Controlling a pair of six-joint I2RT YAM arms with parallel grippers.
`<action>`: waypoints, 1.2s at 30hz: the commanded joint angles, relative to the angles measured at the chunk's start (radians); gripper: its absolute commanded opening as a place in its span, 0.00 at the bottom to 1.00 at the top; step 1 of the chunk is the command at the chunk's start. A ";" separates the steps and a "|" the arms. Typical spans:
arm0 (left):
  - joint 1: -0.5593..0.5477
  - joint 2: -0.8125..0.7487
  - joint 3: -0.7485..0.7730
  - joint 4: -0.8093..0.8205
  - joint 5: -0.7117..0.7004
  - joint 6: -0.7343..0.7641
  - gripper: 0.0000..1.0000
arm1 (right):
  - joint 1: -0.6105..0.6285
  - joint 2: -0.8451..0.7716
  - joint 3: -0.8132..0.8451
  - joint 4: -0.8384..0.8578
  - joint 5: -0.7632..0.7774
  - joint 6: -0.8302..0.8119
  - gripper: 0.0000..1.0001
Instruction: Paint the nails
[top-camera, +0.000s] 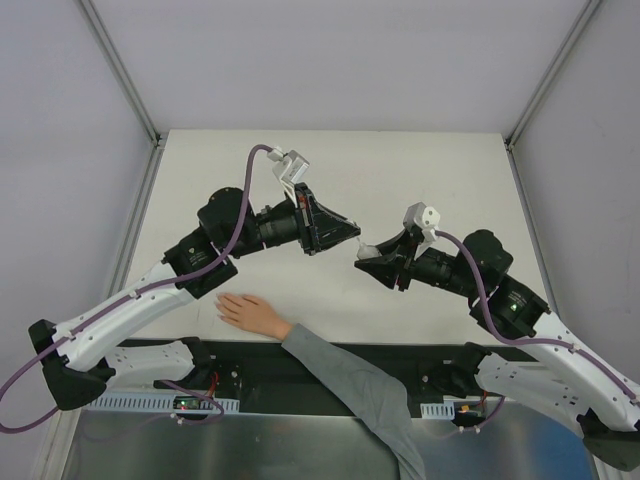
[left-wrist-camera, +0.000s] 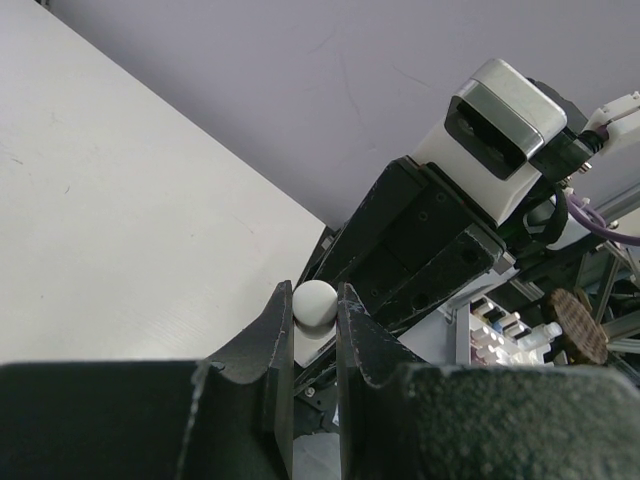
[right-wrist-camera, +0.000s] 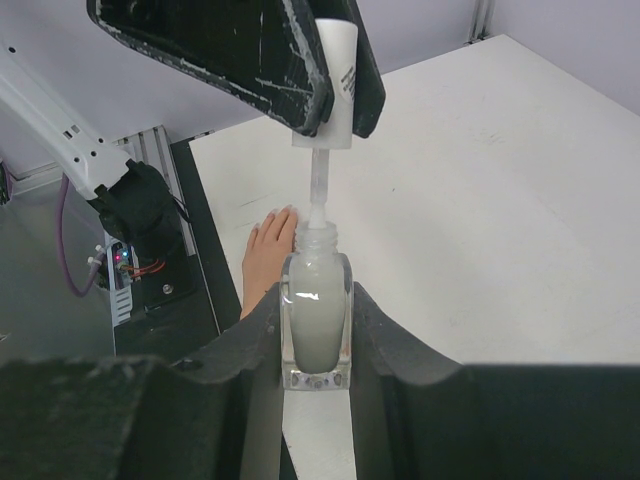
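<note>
A pale hand (top-camera: 255, 314) with a grey sleeve (top-camera: 350, 380) lies flat on the table near the front edge. Its nails (right-wrist-camera: 276, 213) are skin-coloured and barely show. My right gripper (right-wrist-camera: 317, 300) is shut on a small glass bottle (right-wrist-camera: 317, 318) of whitish polish, held above the table to the right of the hand. My left gripper (left-wrist-camera: 315, 300) is shut on the white cap (right-wrist-camera: 338, 85). The brush stem (right-wrist-camera: 318, 180) hangs from the cap straight down into the bottle's neck. In the top view the two grippers (top-camera: 350, 238) (top-camera: 372, 262) meet tip to tip over mid-table.
The white table (top-camera: 400, 170) is walled by grey panels at the back and sides. A dark strip with electronics (top-camera: 200, 400) runs along the near edge by the arm bases. A rack of small bottles (left-wrist-camera: 500, 335) shows behind the right arm.
</note>
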 joint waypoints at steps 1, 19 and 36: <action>-0.006 0.010 0.027 0.060 0.042 -0.020 0.00 | 0.000 -0.005 0.054 0.069 0.001 -0.009 0.00; -0.019 0.024 -0.015 0.108 0.071 -0.072 0.00 | 0.000 0.033 0.109 0.129 0.010 0.008 0.00; -0.037 0.044 -0.069 0.203 0.494 0.034 0.00 | -0.002 0.113 0.241 0.390 -0.383 0.200 0.00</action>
